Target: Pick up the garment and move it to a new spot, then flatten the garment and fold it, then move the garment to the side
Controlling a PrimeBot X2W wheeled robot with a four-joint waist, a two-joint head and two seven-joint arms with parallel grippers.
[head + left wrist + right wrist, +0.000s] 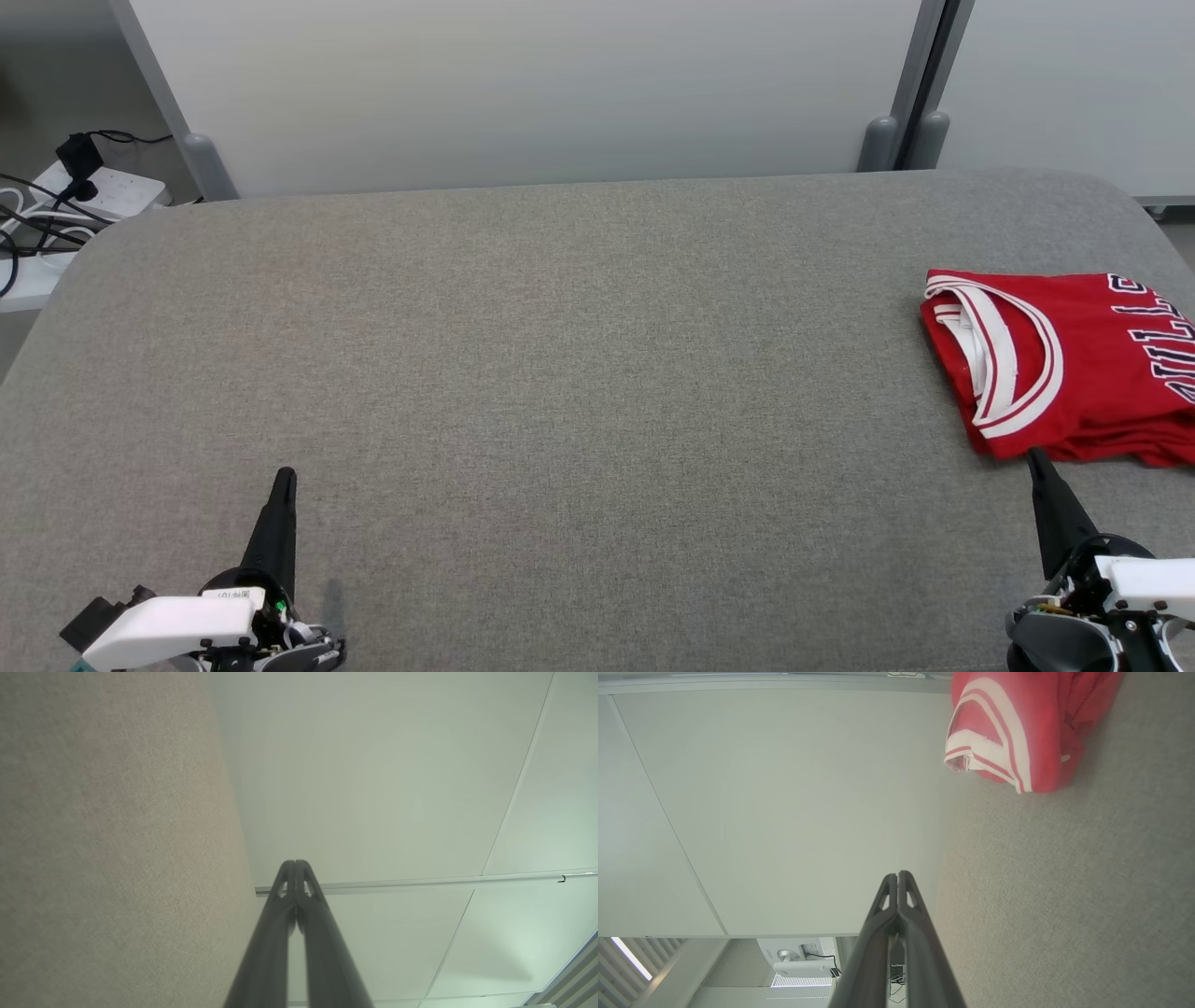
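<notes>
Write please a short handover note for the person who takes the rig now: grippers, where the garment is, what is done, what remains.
Left gripper: shut, empty, at the near left of the table.
Right gripper: shut, empty, just short of the garment, not touching it.
Garment: red, folded, lying at the table's right side.
Done: fold and move aside, by the look of it.
Left: likely nothing; check the fold is tidy.

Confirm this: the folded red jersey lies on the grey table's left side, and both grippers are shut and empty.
Wrong side: the head view shows the red jersey on the grey table's right side. The left gripper and right gripper are indeed shut and empty.
</notes>
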